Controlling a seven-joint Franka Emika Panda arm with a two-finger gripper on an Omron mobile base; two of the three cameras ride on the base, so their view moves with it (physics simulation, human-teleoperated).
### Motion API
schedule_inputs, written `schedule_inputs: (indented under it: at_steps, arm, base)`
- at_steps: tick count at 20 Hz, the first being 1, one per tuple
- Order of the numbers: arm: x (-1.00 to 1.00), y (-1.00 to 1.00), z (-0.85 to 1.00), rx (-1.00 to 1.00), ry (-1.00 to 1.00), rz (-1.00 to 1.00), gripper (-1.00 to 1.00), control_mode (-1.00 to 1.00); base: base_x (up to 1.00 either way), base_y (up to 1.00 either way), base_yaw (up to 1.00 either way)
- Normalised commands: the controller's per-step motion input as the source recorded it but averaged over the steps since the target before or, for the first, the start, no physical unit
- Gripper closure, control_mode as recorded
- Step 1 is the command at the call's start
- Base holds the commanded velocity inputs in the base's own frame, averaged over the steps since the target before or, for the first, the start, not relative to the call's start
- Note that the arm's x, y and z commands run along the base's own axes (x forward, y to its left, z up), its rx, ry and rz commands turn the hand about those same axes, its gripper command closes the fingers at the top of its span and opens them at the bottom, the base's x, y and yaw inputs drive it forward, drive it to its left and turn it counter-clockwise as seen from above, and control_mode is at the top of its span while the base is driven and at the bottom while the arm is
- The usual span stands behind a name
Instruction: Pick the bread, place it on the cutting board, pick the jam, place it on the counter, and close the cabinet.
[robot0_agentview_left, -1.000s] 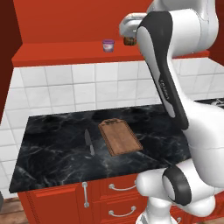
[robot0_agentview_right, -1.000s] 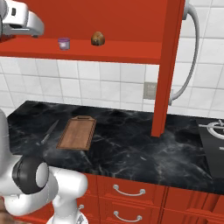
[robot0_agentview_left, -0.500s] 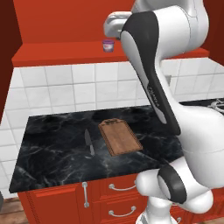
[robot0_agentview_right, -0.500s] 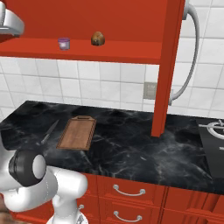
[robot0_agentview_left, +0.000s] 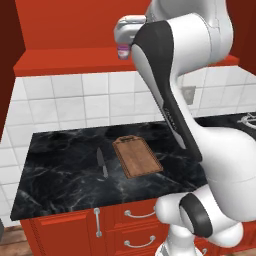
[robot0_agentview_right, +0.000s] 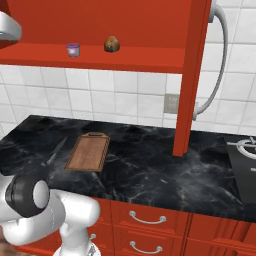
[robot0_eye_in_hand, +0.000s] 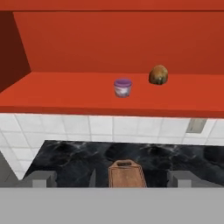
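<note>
The jam (robot0_eye_in_hand: 123, 87), a small pale jar with a purple lid, stands on the red shelf of the open cabinet (robot0_eye_in_hand: 65, 94). The bread (robot0_eye_in_hand: 159, 75), a golden-brown lump, sits just right of it and further back; both also show as jam (robot0_agentview_right: 73, 49) and bread (robot0_agentview_right: 111, 44). My gripper (robot0_eye_in_hand: 111, 179) faces the shelf from a distance, open, with nothing between its fingertips (robot0_eye_in_hand: 41, 178). The hand (robot0_agentview_left: 130, 26) hangs in front of the jam (robot0_agentview_left: 122, 51). Below, the wooden cutting board (robot0_agentview_left: 137, 156) lies bare on the black marble counter (robot0_agentview_left: 60, 185).
A grey knife (robot0_agentview_left: 101, 162) lies left of the board. The cabinet's open door (robot0_agentview_right: 192, 75) stands edge-on, down to the counter, right of the board. A stove burner (robot0_agentview_right: 245, 147) is at the far right. Red drawers (robot0_agentview_right: 150, 220) run under the counter.
The arm has swung left along the shelf, carrying the hand from near the bread to in front of the jam. Jam, bread and board have not moved.
</note>
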Motion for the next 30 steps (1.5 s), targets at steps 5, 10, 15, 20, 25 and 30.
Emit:
schedule_inputs:
  at_steps: [5, 10, 15, 20, 25, 30]
  arm:
    - [0.0, 0.0, -0.22, 0.02, -0.11, 0.0, -1.0, -1.0]
    - [0.0, 0.0, -0.16, 0.01, -0.05, 0.0, -1.0, -1.0]
    - [0.08, 0.0, -0.05, 0.0, -0.01, 0.0, -1.0, -1.0]
    - [0.33, 0.0, 0.0, 0.0, 0.0, 0.0, -1.0, -1.0]
    - [0.59, 0.0, 0.0, 0.0, 0.02, 0.0, -1.0, -1.0]
    - [0.63, -0.02, -0.02, 0.0, 0.17, -0.01, -1.0, -1.0]
  base:
    - [0.0, 0.0, 0.0]
    - [0.0, 0.0, 0.0]
    - [0.0, 0.0, 0.0]
    - [0.0, 0.0, 0.0]
    - [0.0, 0.0, 0.0]
    - [0.0, 0.0, 0.0]
